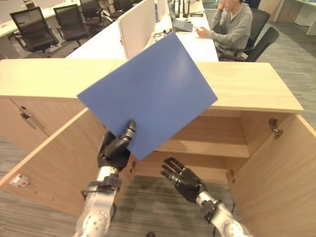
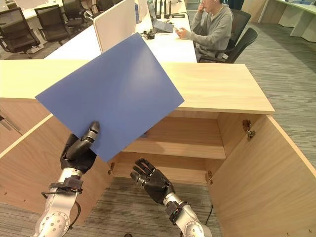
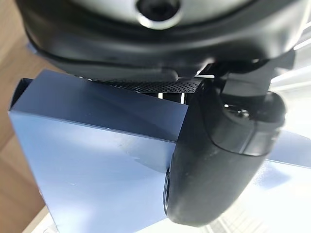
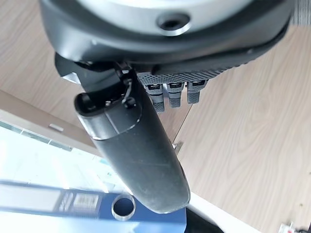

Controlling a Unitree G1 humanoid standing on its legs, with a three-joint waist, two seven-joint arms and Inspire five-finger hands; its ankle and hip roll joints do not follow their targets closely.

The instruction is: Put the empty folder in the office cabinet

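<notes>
The left hand (image 1: 116, 146) grips the blue folder (image 1: 148, 96) by its lower corner, thumb pressed on the front face and fingers behind it; the folder is held up tilted, one corner pointing upward, in front of the cabinet (image 1: 247, 94) and above its open bay (not yet inside). In the left wrist view the thumb (image 3: 218, 160) lies across the folder's (image 3: 92, 165) blue cover, clamping it.

The right hand (image 1: 181, 177) hangs lower, below and to the right of the folder, apart from it; its fingers are spread and loose, holding nothing. In the right wrist view the thumb (image 4: 136, 155) stands out straight with the fingers (image 4: 172, 92) beside it, and the folder's spine with its round finger hole (image 4: 123, 207) shows past them.

The cabinet is light wood with a flat top; both doors stand open, the left door (image 1: 54, 168) swung out toward the left arm, the right door (image 1: 284, 177) out on the right; a shelf (image 1: 207, 147) crosses the inside, with a lower bay beneath it.

Behind the cabinet runs a white desk (image 1: 108, 42) with a divider panel (image 1: 137, 24); a person (image 1: 231, 27) in a grey top sits there on a dark chair; more dark chairs (image 1: 34, 27) stand at the far left.
</notes>
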